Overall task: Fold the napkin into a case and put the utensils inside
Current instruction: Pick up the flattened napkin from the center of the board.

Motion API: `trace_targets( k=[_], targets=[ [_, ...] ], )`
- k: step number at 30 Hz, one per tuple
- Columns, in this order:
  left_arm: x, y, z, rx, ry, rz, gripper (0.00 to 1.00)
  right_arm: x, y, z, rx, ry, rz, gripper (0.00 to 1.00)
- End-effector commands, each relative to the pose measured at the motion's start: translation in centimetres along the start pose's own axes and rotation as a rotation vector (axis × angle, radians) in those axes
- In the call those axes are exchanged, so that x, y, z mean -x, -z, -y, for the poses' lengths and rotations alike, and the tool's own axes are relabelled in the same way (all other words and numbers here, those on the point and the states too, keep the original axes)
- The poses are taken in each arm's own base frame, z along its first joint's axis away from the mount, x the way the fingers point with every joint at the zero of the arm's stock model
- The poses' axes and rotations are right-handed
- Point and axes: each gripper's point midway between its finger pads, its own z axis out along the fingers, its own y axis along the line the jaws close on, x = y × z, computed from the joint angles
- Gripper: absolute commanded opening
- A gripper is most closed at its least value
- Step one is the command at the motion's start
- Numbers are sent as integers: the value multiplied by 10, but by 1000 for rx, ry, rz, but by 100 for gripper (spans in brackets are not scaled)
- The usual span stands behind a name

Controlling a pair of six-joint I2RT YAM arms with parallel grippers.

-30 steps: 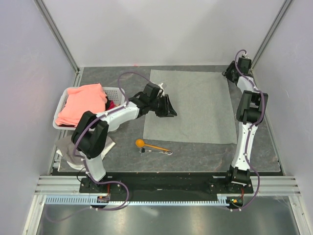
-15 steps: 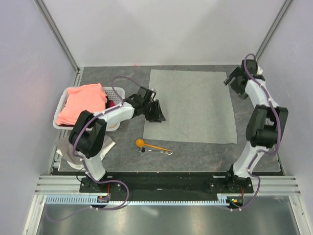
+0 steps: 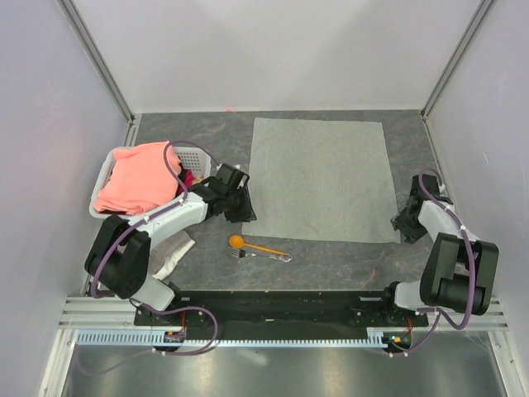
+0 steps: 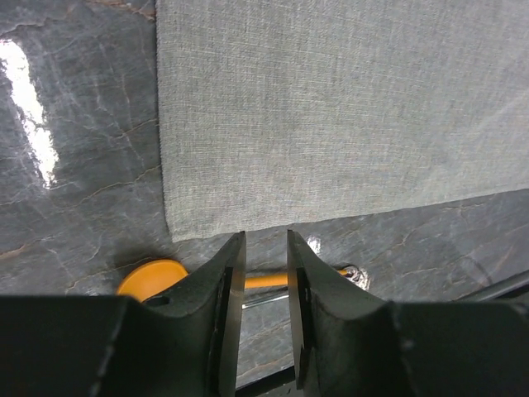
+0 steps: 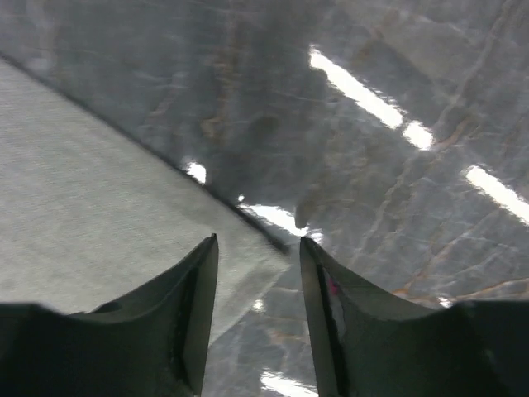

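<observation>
Top external view: the napkin lies flat and unfolded, mid-table toward the far side. Near its near left corner the spoon lies left-right with its bowl to the left, and the fork is just beside it. At the napkin's left edge the left gripper has its jaws narrowly parted and empty. Over the near right corner the right gripper has its jaws wider apart and holds nothing.

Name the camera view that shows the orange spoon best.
Top external: the whole orange spoon lies in plain sight, bowl to handle tip, before the napkin's near edge. Left wrist shows only its bowl and bits of handle behind the left gripper. Right wrist shows none of it.
</observation>
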Motion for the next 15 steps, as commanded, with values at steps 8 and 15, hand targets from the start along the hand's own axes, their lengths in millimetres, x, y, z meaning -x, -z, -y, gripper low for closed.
trace_targets(
  k=[8,15],
  targets=[
    [15,15,9,-51,2,105,32,-12,-18,14,50,-9,-58,50],
    [15,24,16,-133,-32,159,33,-15,-16,20,69,18,-22,57]
  ],
)
